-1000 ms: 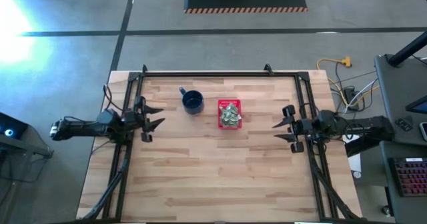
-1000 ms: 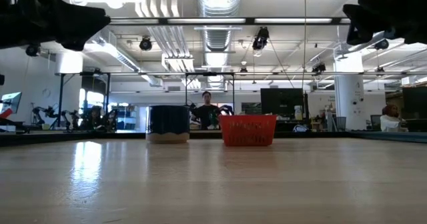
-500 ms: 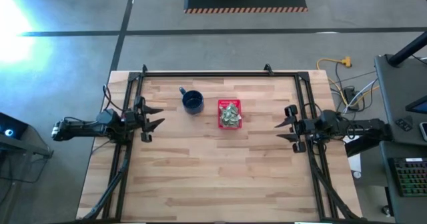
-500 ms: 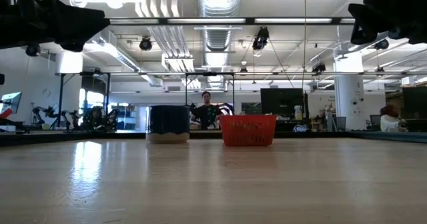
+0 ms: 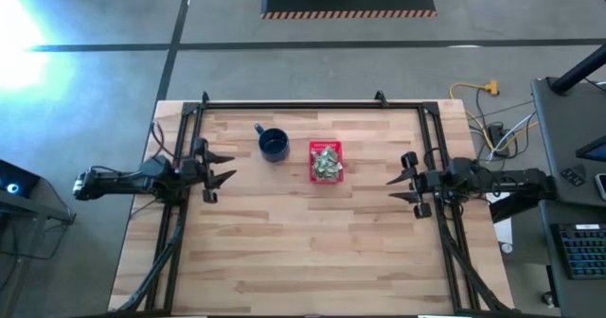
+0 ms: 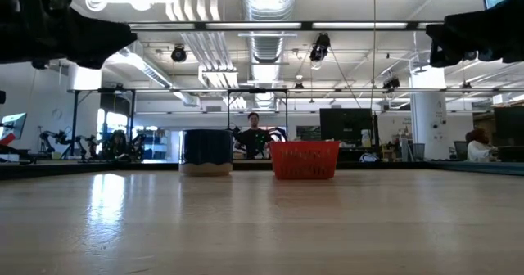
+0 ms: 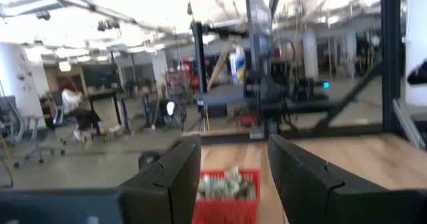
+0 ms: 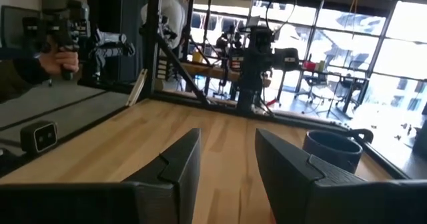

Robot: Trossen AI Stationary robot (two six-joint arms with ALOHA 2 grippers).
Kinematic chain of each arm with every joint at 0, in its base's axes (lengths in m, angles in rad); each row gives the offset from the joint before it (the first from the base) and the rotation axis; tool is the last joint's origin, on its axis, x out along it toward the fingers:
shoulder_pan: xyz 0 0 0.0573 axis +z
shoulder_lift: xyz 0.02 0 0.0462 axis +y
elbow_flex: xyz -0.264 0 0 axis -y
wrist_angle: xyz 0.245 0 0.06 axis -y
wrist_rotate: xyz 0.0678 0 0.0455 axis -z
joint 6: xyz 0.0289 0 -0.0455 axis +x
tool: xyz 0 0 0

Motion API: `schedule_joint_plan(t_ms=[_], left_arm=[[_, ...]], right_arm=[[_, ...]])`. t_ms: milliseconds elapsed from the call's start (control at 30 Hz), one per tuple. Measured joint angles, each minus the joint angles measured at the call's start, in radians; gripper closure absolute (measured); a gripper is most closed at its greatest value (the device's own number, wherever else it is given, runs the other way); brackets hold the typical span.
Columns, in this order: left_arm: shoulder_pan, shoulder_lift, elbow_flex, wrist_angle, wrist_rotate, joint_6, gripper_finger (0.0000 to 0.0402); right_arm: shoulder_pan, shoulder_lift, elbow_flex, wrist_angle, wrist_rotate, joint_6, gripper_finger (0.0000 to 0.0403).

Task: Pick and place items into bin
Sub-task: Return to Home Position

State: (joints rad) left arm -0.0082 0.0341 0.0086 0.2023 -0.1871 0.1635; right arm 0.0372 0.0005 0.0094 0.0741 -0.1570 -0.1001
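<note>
The blue mug (image 5: 275, 146) and the red basket (image 5: 326, 161), just beside each other, stand at the table's (image 5: 312, 252) far middle. The near half is bare wood. The left gripper (image 5: 220, 169) and the right gripper (image 5: 398, 183) hover at the side edges, well apart from both.

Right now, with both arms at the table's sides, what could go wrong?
The packets rise above the rim of the red basket; a bump might spill some. The blue mug stands close beside the basket, so an arm reaching there might knock it. The left gripper and right gripper are open, far from both.
</note>
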Motion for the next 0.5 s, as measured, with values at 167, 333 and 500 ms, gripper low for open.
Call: schedule_joint_plan(t_ms=[167, 333, 500], left_arm=[[0.000, 0.006, 0.000, -0.063, 0.000, -0.001, 0.0242], [0.000, 0.008, -0.001, -0.066, 0.000, -0.003, 0.0242], [0.000, 0.030, -0.001, -0.093, 0.000, -0.027, 0.0242]], right_arm=[[0.000, 0.000, 0.000, -0.012, 0.000, 0.005, 0.0271], [0.000, 0.000, 0.000, -0.019, 0.000, 0.004, 0.0273], [0.000, 0.011, 0.000, -0.044, 0.000, 0.043, 0.0269]])
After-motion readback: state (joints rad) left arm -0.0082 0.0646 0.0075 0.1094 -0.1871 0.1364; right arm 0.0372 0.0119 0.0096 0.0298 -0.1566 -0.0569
